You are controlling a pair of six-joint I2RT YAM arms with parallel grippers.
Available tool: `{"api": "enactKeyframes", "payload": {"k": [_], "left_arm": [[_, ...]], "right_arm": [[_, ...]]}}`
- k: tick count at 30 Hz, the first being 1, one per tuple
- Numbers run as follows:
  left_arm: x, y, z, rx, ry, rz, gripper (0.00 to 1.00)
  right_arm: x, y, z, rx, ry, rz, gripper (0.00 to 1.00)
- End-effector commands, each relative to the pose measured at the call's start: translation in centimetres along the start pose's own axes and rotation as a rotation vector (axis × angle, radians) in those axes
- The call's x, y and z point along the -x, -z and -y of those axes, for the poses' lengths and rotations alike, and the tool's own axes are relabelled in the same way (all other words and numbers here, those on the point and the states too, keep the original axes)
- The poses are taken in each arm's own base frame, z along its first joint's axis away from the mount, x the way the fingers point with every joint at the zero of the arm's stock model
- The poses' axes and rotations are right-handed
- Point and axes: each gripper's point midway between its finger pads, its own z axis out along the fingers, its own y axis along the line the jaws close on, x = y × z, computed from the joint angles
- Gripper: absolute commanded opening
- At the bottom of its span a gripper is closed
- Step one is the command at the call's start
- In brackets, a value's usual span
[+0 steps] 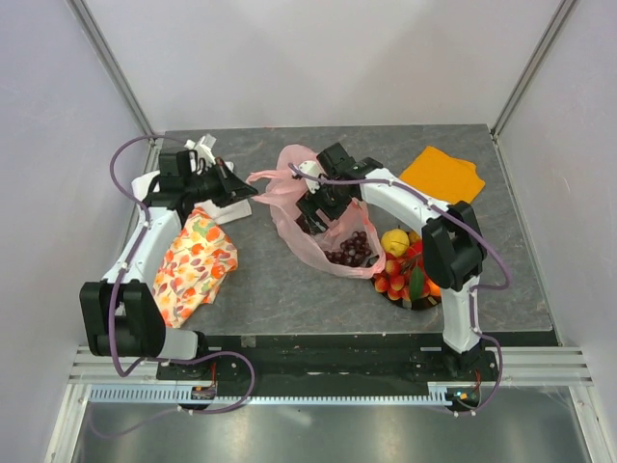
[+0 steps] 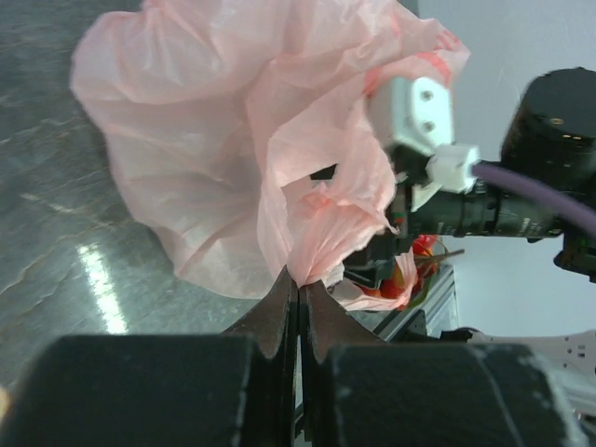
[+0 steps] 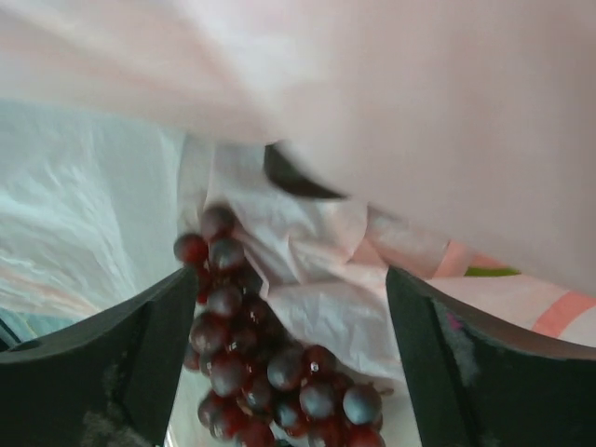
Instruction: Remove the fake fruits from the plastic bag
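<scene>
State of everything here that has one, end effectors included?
plastic bag, crumpled, one edge pinched
left end effector, shut on the plastic bag's edge
right end effector, open inside the bag, around the grape bunch
grape bunch, in the bag, not gripped
other fruits, out of the bag, piled beside the right arm
orange cloth, folded flat
floral cloth, spread loosely

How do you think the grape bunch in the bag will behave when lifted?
The grape bunch looks glossy, so it is probably slippery. Its knobbly cluster likely won't roll. The thin bag beneath it may drag along.
</scene>
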Motion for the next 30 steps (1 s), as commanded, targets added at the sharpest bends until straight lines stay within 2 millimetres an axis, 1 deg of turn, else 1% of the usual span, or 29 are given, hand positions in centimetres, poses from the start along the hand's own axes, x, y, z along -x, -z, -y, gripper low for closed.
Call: {"api": "enactKeyframes", "payload": {"k": [1,4,5,7,9,11,13,15,17,18,19,20,22,23,24,25,26,27,29,30], "left_arm": [[0.0,0.7,-1.6,0.036,0.046,0.006,0.02],[-0.6,0.6,-2.1,0.045,0.034,-0.010,0.02],[-0.2,1.0,-3.0,0.063,0.049,0.002,0.02],[-0.8,1.1,-3.4,0.072,0.051,-0.017,0.02],[-1.2,1.1,-3.6,0.078,0.052,-0.025,0.02],[-1.5,1.1,-3.8,0.081,0.052,-0.027,0.02],[-1.7,1.2,-3.9,0.085,0.041,-0.029,0.02],[-1.7,1.3,-4.1,0.093,0.030,-0.027,0.02],[-1.6,1.4,-4.1,0.096,0.026,-0.026,0.02],[-1.6,1.4,-4.0,0.095,0.025,-0.027,0.01],[-1.5,1.4,-4.0,0.095,0.021,-0.022,0.02],[-1.5,1.4,-4.0,0.095,0.025,-0.020,0.02],[-1.4,1.3,-4.0,0.094,0.027,-0.016,0.02],[-1.2,1.3,-4.0,0.092,0.026,-0.011,0.02],[-1.2,1.2,-4.0,0.092,0.030,-0.010,0.02],[-1.0,1.2,-4.0,0.092,0.030,-0.006,0.02],[-0.8,1.2,-3.9,0.088,0.034,-0.001,0.01],[-0.6,1.1,-3.9,0.086,0.037,0.003,0.02],[-0.2,1.0,-3.7,0.077,0.044,0.013,0.02],[0.3,1.0,-3.5,0.072,0.040,0.022,0.02]], "right_arm": [[3.4,-0.7,0.8,0.004,-0.103,0.102,0.86],[4.1,-1.8,1.1,0.012,-0.153,0.112,0.82],[4.4,-2.0,1.2,0.017,-0.169,0.118,0.81],[4.8,-2.9,1.3,0.030,-0.178,0.119,0.81],[5.0,-3.5,1.4,0.036,-0.185,0.122,0.82],[4.8,-4.7,1.8,0.032,-0.192,0.110,0.85],[4.7,-5.8,2.0,0.031,-0.193,0.104,0.85],[5.0,-6.3,2.1,0.032,-0.177,0.107,0.81],[5.2,-6.2,2.2,0.030,-0.163,0.111,0.72],[5.6,-5.6,2.2,0.032,-0.145,0.124,0.68],[5.7,-5.3,2.1,0.039,-0.136,0.128,0.59],[5.9,-4.9,1.9,0.049,-0.128,0.132,0.54],[6.4,-3.1,1.4,0.073,-0.119,0.149,0.45],[6.6,-2.2,1.4,0.079,-0.121,0.158,0.44],[7.0,-0.5,1.0,0.082,-0.114,0.181,0.43],[7.1,0.6,0.2,0.120,-0.110,0.193,0.43],[7.2,1.8,0.1,0.136,-0.111,0.207,0.43],[7.6,3.7,-0.5,0.154,-0.098,0.235,0.44],[6.8,5.6,-1.6,0.232,-0.081,0.243,0.44],[7.0,7.4,-2.4,0.265,-0.059,0.272,0.45]]}}
